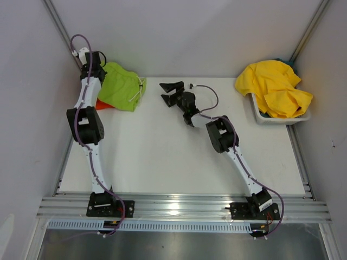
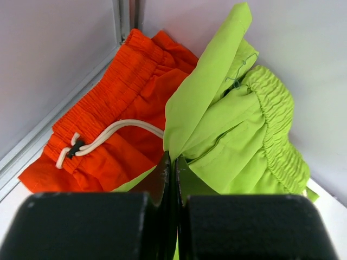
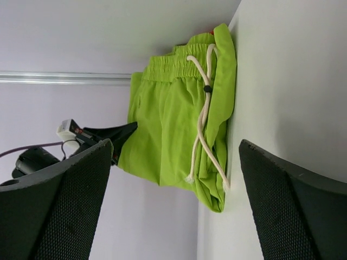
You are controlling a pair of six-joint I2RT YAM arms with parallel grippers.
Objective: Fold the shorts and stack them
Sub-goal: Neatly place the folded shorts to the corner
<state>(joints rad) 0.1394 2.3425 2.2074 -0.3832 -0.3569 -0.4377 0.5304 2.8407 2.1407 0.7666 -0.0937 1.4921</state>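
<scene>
The lime green shorts (image 1: 122, 85) lie folded in the far left corner, partly on top of the orange shorts (image 1: 103, 104). My left gripper (image 1: 103, 62) is shut on an edge of the green fabric (image 2: 238, 124) and holds that edge up off the table. Beside it lie the orange shorts (image 2: 108, 124) with their white drawstring (image 2: 108, 135). My right gripper (image 1: 162, 91) hovers open at mid-table, apart from the green shorts (image 3: 179, 119), with nothing between its fingers (image 3: 65, 206). Yellow shorts (image 1: 274, 89) are heaped at the far right.
A white bin (image 1: 282, 120) at the far right holds the yellow heap. Walls close in on the left, back and right, and a metal rail (image 1: 179, 206) runs along the near edge. The left gripper (image 3: 108, 138) shows in the right wrist view.
</scene>
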